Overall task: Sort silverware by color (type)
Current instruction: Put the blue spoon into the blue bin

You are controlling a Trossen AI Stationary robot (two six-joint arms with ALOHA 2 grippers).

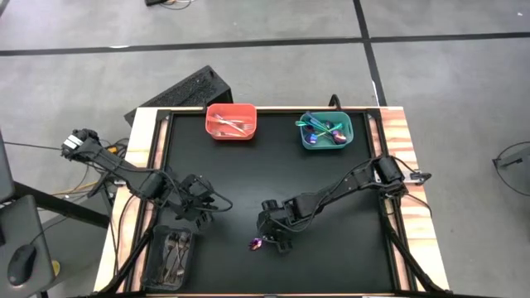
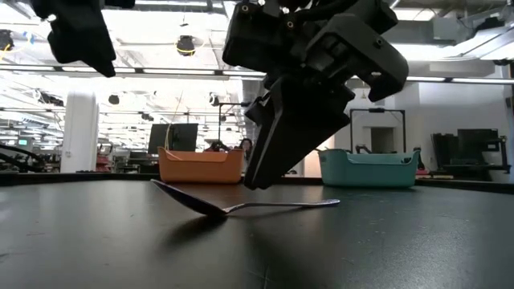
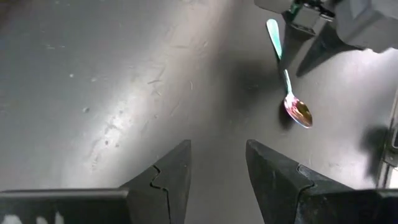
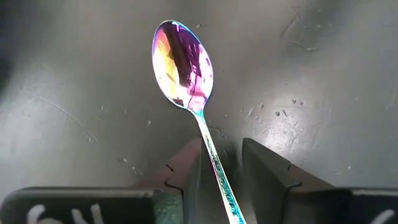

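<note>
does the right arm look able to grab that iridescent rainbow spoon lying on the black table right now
Probably yes. The right claw already straddles the handle of the iridescent rainbow spoon, one finger on each side, jaws not yet clamped. Nothing lies between them, and the left claw sits apart.

Red bin (image 1: pixel 231 122), teal bin (image 1: pixel 326 130), black bin (image 1: pixel 170 255)

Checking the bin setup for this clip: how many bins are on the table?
3. A red bin at the far edge, a teal bin to its right along that edge, and a black bin at the near left corner. All hold silverware.
</note>
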